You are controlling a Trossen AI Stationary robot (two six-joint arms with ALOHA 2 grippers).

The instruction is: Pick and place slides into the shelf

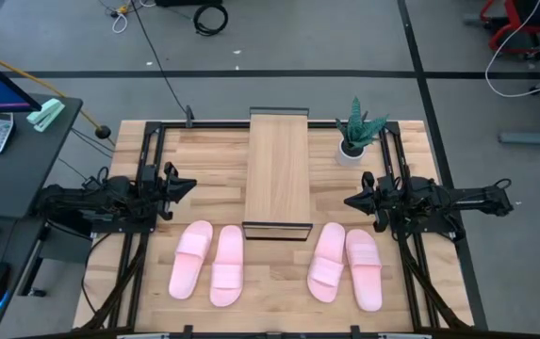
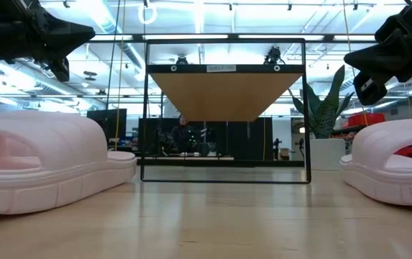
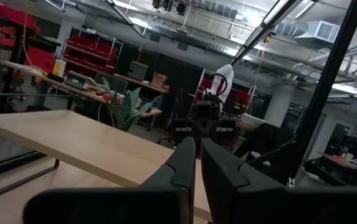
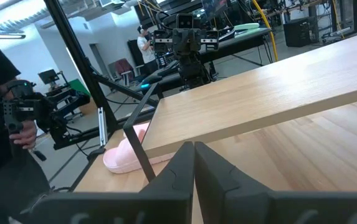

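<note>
Slides: four, pale pink foam, each with one wide strap over an open-toed footbed. One pair (image 1: pixel 208 263) lies on the surface (image 1: pixel 279 292) near the front, left of the shelf's front end; the other pair (image 1: pixel 346 265) lies right of it. Shelf (image 1: pixel 277 172): long light-wood board on a thin black frame, mid-surface, bare. Left claw (image 1: pixel 190 185): closed, empty, left of the shelf. Right claw (image 1: pixel 350 200): closed, empty, right of the shelf. Potted plant (image 1: pixel 356 130): at the far right.
</note>
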